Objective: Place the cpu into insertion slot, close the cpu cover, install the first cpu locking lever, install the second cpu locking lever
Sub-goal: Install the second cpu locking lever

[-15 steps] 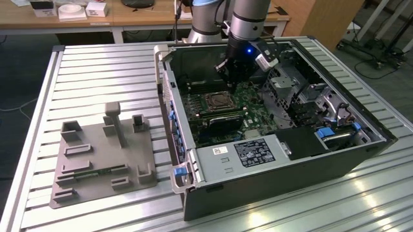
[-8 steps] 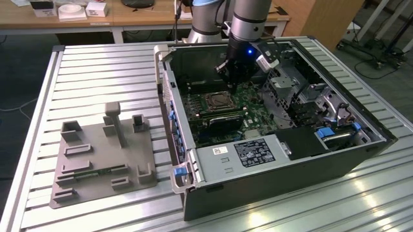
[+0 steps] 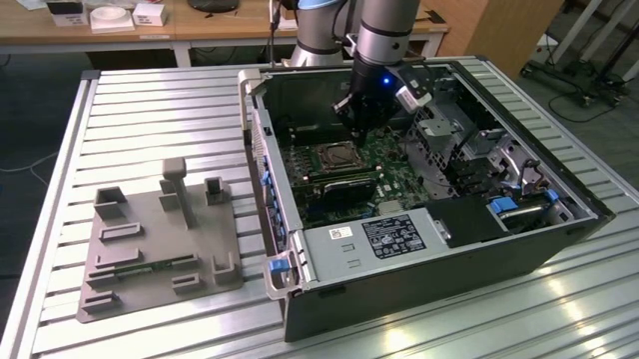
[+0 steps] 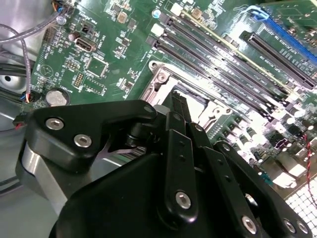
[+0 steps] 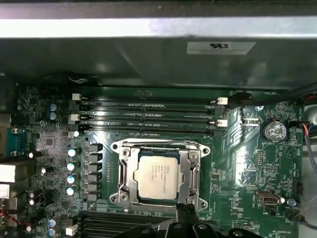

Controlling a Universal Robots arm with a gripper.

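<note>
The grey fixture tray [image 3: 160, 247] lies at the exterior view's left. Rightward, inside the open computer case [image 3: 420, 224], the cpu [image 5: 157, 174] sits in the insertion slot [image 5: 159, 206], cpu cover [image 5: 188, 171] lowered — the gripper [image 3: 361, 129] hovers just above it, fingers drawn narrow, holding nothing.

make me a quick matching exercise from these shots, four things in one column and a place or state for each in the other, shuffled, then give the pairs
Things:
1. cpu
2. cpu cover
3. gripper
4. grey fixture block

Places or states:
A. on the slatted table, outside the computer case, toward the exterior view's left
B. lying flat around the chip, its window showing the silver top
C. seated in the insertion slot, silver top up
D. just above the socket's edge, inside the case

Pairs: 1-C, 2-B, 3-D, 4-A
</note>
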